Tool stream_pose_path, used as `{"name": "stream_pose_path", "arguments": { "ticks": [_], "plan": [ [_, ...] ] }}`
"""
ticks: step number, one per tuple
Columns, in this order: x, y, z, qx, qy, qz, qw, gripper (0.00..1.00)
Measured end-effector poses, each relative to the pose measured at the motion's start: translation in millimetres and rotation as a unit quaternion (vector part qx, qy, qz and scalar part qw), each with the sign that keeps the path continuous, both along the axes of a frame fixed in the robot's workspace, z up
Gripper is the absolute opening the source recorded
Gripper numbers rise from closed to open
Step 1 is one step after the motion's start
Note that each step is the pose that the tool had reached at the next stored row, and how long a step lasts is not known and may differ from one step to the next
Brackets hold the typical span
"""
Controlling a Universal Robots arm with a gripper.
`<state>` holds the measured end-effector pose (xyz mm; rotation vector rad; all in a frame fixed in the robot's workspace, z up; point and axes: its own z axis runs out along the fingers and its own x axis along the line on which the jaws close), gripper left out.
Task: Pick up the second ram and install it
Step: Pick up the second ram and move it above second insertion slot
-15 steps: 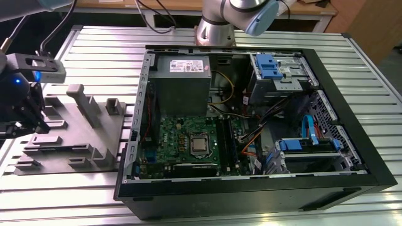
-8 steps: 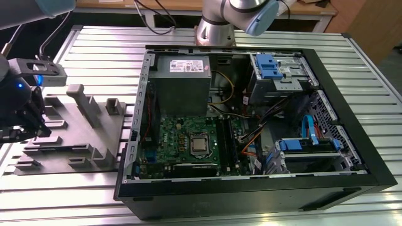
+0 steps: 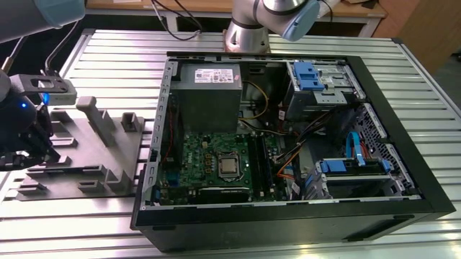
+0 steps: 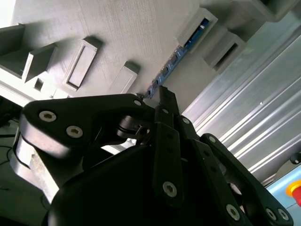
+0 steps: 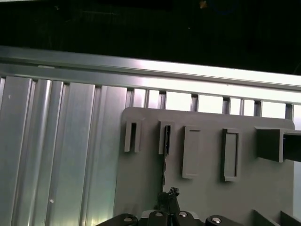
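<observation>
Grey tray (image 3: pixel 86 159) keeps the ram (image 4: pixel 178 52) standing on edge in its slot — reachable; gripper (image 4: pixel 161 94) sits at its end; whether it grips, I cannot tell.

There is one robot arm (image 3: pixel 249 27) in the room, with one gripper (image 4: pixel 162 92) on its end. One computer case (image 3: pixel 288 213) lies open on one slatted metal table (image 3: pixel 425 65). Inside the case I count one green circuit board (image 3: pixel 194 159), one processor (image 3: pixel 229 166), one grey power supply (image 3: pixel 209 94) and two blue drive brackets (image 3: pixel 306 75). One grey tray (image 5: pixel 136 181) sits there too; on it I make out two narrow slotted holders (image 5: pixel 130 136), two rectangular frames (image 5: pixel 190 151) and, as far as I can tell, one memory stick (image 4: pixel 181 51).
</observation>
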<state>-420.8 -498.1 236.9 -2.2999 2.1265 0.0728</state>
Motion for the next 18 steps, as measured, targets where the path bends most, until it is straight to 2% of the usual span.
{"name": "stream_pose_path", "arguments": {
  "ticks": [2, 5, 12, 18],
  "plan": [
    [-0.2, -0.5, -2.3, 0.0004, -0.0027, 0.000, 1.0000, 0.10],
    [-0.7, -0.6, -6.9, 0.0005, -0.0042, 0.000, 1.0000, 0.10],
    [-0.8, -0.7, -18.1, 0.0005, -0.0046, 0.000, 1.0000, 0.10],
    [-0.8, -0.7, -18.7, 0.0004, -0.0046, 0.000, 1.0000, 0.10]
  ]
}}
